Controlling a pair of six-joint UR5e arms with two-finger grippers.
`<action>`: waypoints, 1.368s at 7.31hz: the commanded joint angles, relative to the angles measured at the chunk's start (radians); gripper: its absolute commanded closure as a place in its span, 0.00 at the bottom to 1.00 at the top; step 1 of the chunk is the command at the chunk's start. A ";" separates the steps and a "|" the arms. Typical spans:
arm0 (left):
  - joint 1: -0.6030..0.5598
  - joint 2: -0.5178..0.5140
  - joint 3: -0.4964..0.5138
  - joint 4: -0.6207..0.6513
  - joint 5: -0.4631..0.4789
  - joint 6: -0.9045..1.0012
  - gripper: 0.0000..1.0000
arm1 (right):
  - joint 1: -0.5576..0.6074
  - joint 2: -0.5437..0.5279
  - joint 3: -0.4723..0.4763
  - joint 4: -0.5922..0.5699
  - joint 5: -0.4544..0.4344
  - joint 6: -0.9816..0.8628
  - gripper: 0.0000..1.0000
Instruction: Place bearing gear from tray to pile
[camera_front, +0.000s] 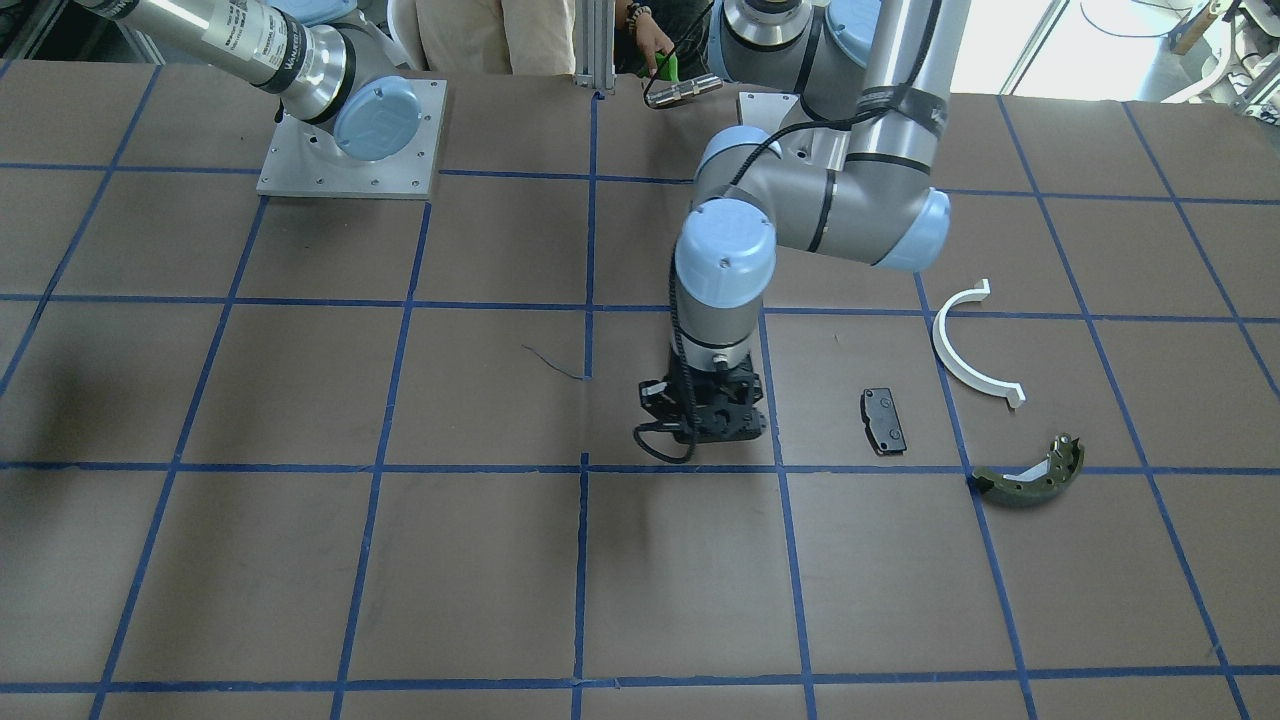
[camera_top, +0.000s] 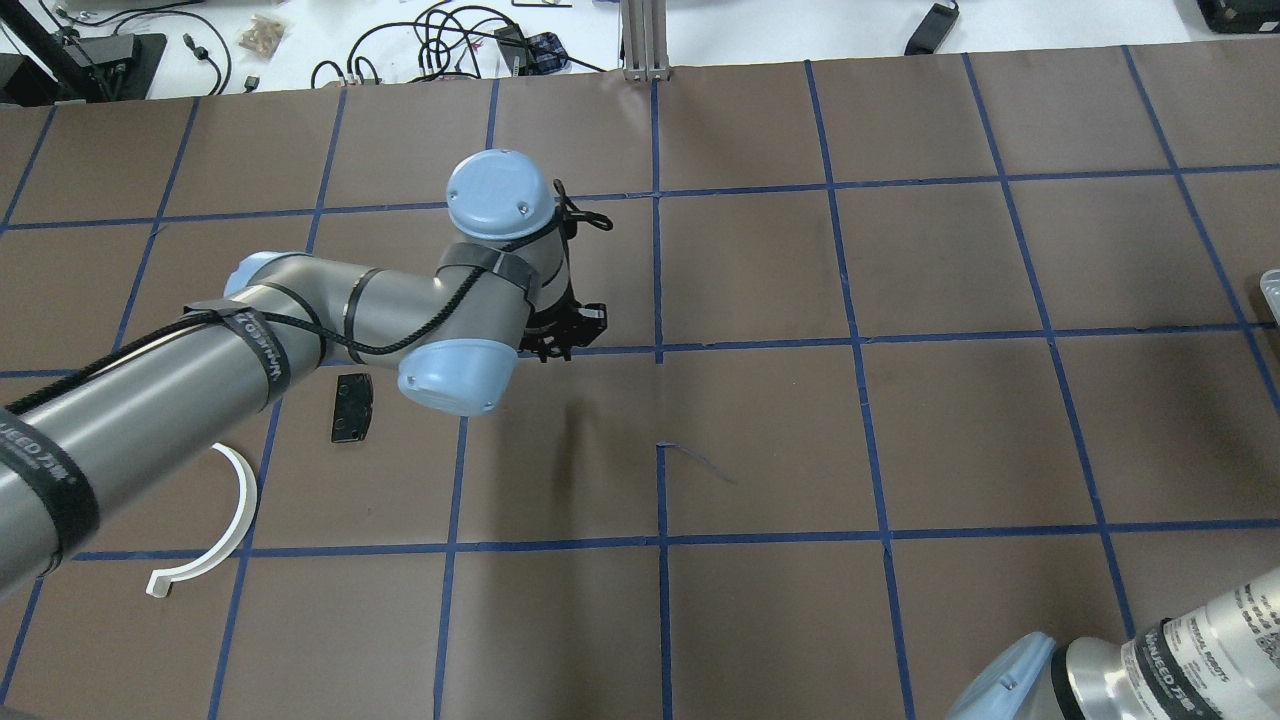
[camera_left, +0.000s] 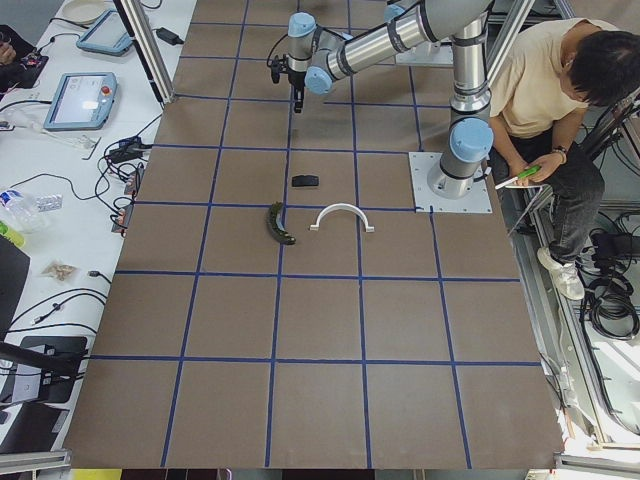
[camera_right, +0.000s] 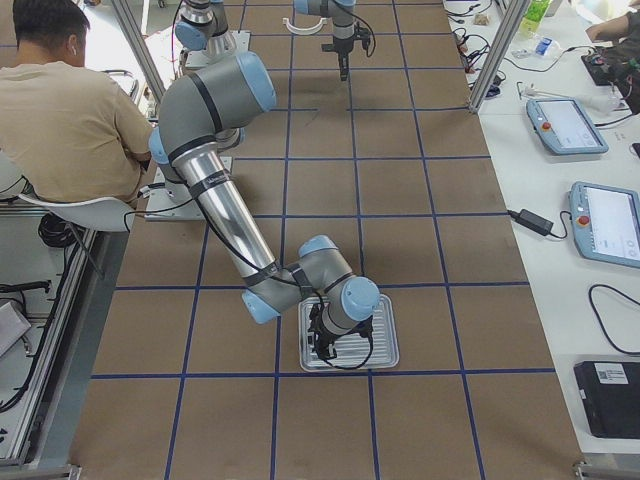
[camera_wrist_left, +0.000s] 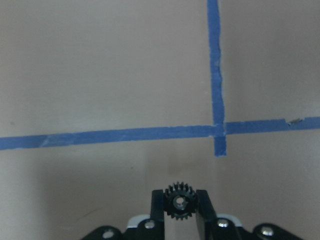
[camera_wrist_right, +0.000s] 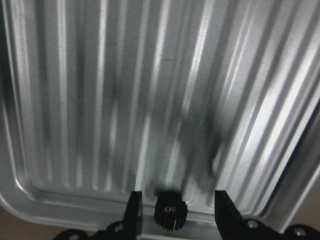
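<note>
My left gripper (camera_wrist_left: 181, 200) is shut on a small black toothed bearing gear (camera_wrist_left: 180, 202) and holds it above the brown table near a blue tape crossing. In the front view this gripper (camera_front: 700, 428) is to the left of the pile: a black pad (camera_front: 883, 421), a white half-ring (camera_front: 968, 348) and an olive-green brake shoe (camera_front: 1030, 479). My right gripper (camera_wrist_right: 177, 202) is open low over the ribbed metal tray (camera_wrist_right: 75, 100). A second black gear (camera_wrist_right: 170, 215) lies on the tray between its fingers (camera_wrist_right: 134, 210).
The tray (camera_right: 385, 340) sits at the table's end on my right. A person (camera_left: 560, 90) sits behind the robot base. Monitors and cables lie on the side bench (camera_left: 70, 100). A thin dark wire (camera_front: 555, 365) lies on the table near the middle.
</note>
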 joint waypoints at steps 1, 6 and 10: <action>0.178 0.051 -0.017 -0.148 0.022 0.212 1.00 | 0.000 -0.001 0.001 0.015 -0.013 0.000 0.44; 0.550 0.134 -0.183 -0.119 0.038 0.704 1.00 | 0.000 -0.003 -0.010 0.018 -0.025 -0.006 1.00; 0.571 0.142 -0.218 -0.112 0.038 0.709 0.01 | 0.079 -0.131 -0.009 0.129 0.031 0.061 1.00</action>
